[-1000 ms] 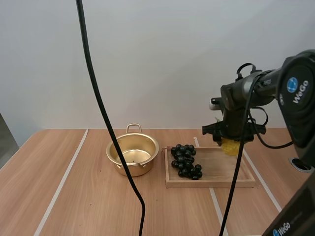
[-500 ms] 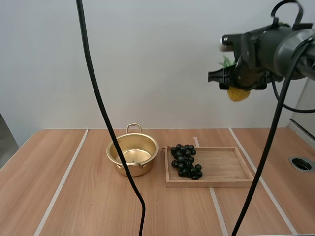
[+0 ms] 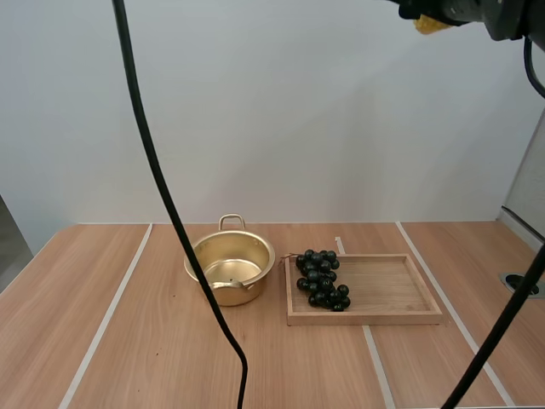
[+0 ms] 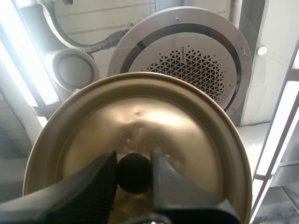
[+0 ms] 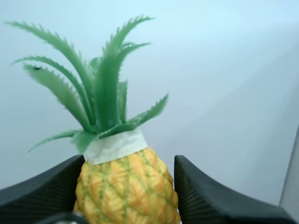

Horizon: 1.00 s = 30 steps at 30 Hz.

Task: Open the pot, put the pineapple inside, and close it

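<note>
Left gripper (image 4: 134, 161): two black fingers pinch the round black knob (image 4: 134, 173) of the round gold-coloured metal pot lid (image 4: 159, 121). The lid's knob side faces the wrist and its disc stands across the fingers. Jaws are narrow, clamped on the knob only.

Right gripper (image 5: 127, 179): fingers stand apart on either side of the small yellow plastic pineapple (image 5: 133, 196) and press its body from both flanks. The pineapple is upright between them, its green spiky leaf crown (image 5: 100, 88) pointing away from the wrist, with a pale band where the crown meets the fruit.

High view, front to back: light wooden table with pale stripes (image 3: 128, 358). The shiny gold pot with two loop handles (image 3: 230, 266) sits on it, open and lidless. Just beside the pot, on its right, is the flat rectangular wooden tray (image 3: 392, 294). The bunch of dark, nearly black grapes (image 3: 322, 279) lies in the tray's left end, the end next to the pot.

Right arm (image 3: 485, 10) is high above the table, over the tray's far right side, at the frame's top edge. A bit of yellow pineapple shows under it, well apart from the pot.
</note>
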Tool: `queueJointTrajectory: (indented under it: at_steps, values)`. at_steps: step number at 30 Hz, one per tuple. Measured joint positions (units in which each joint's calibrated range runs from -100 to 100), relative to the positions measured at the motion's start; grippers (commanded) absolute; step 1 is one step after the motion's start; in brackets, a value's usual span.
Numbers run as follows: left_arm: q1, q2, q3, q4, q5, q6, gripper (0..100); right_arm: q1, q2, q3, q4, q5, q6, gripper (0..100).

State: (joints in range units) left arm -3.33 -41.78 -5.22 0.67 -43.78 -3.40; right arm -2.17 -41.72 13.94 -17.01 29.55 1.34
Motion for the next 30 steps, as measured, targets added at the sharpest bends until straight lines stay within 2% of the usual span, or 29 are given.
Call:
queueJointTrajectory:
  at_steps: [5, 9, 12, 18, 23, 30]
  values:
    - [0.00, -1.38, 0.00, 0.04, 2.86, 0.00, 0, 0.00, 0.00, -1.04, 5.00, -4.24, 0.00, 0]
    - [0.00, -1.76, 0.00, 0.13, 3.67, 0.00, 0, 0.67, 0.00, -1.04, 6.68, -4.90, -0.19, 0]
    - [0.00, -1.76, 0.00, 0.13, 4.01, 0.00, 0, 2.93, 0.00, -1.04, 7.08, -4.55, -1.81, 0]
    - [0.00, -1.76, 0.00, 0.13, 4.14, 0.00, 0, 9.95, 0.00, -1.04, 7.35, -1.48, -7.07, 0]
    - [0.00, -1.76, 0.00, 0.13, 5.41, 0.00, 0, 12.83, 1.46, -1.10, 10.63, 3.84, -11.72, 0]
    - [0.00, -1.76, 0.00, 0.25, 7.26, 0.00, 0, 17.30, 4.99, -1.10, 12.56, 13.31, -13.25, 0]
